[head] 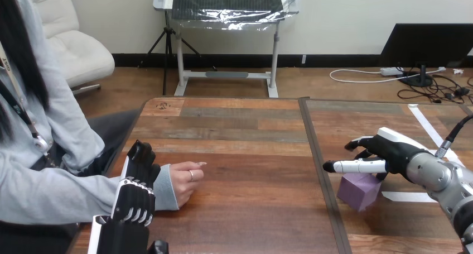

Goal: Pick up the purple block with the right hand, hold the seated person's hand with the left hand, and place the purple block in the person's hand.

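At four o'clock the right robot hand (390,153) hangs wide open over the purple block (360,191), poised to grasp. At eight o'clock the left robot hand (136,184) stands beside the person's hand (183,182), open and empty.

The robot's left hand (135,190) is held up over the wooden table's (245,125) left edge, its fingers (139,153) stretched forward and up, near the grey sleeve cuff (162,188) of the person's hand (186,179), which rests loosely curled on the tabletop. Well apart, right of the table's dark seam, the right hand (390,151) sits directly over the purple block (358,190), beside a white tape strip (406,196).
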Robot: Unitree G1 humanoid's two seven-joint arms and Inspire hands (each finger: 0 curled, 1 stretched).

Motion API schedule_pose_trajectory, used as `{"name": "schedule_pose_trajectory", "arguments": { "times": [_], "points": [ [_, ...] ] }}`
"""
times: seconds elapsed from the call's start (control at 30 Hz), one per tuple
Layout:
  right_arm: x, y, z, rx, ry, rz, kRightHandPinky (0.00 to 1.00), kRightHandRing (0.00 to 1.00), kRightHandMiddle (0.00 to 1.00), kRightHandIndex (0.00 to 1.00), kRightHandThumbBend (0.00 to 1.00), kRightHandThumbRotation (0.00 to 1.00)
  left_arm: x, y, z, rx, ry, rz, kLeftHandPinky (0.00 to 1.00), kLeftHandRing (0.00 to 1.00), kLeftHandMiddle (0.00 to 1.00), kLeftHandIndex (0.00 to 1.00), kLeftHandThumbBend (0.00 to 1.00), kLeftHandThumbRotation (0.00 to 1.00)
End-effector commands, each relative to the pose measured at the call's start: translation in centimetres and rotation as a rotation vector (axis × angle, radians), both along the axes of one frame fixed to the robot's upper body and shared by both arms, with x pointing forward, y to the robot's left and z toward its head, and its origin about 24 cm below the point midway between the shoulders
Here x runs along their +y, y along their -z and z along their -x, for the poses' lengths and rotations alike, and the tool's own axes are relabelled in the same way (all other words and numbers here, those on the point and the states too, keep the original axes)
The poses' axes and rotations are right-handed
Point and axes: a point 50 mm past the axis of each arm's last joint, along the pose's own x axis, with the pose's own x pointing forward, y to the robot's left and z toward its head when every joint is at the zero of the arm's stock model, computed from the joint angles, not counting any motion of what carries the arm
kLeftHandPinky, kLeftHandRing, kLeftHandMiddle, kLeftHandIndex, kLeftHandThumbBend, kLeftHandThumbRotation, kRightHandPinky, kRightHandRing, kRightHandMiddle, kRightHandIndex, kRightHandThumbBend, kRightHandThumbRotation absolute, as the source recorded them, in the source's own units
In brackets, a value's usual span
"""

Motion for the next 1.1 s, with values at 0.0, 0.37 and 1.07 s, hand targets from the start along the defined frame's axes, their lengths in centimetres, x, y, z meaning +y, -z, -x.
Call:
{"name": "schedule_pose_trajectory", "arguments": {
  "times": [0.0,0.37,1.07],
  "points": [
    [0.1,0.3,0.1,0.001,0.015,-0.023,0.61,0.72,0.76,0.91,1.00,0.70,-0.4,-1.3,-1.3,-0.083,0.033,0.000,0.99,1.00,1.00,0.98,0.99,0.70],
    [-0.1,-0.5,-0.3,-0.044,0.025,-0.037,0.74,0.79,0.81,0.92,1.00,0.66,-0.4,-1.3,-1.5,-0.091,0.030,-0.003,1.00,1.00,1.00,0.98,0.97,0.70],
    [-0.6,-1.6,-0.5,-0.083,-0.005,-0.057,0.73,0.80,0.84,0.92,1.00,0.70,-0.3,-1.3,-1.6,-0.086,0.032,0.000,0.99,1.00,1.00,0.99,0.98,0.73]
  ]
}}
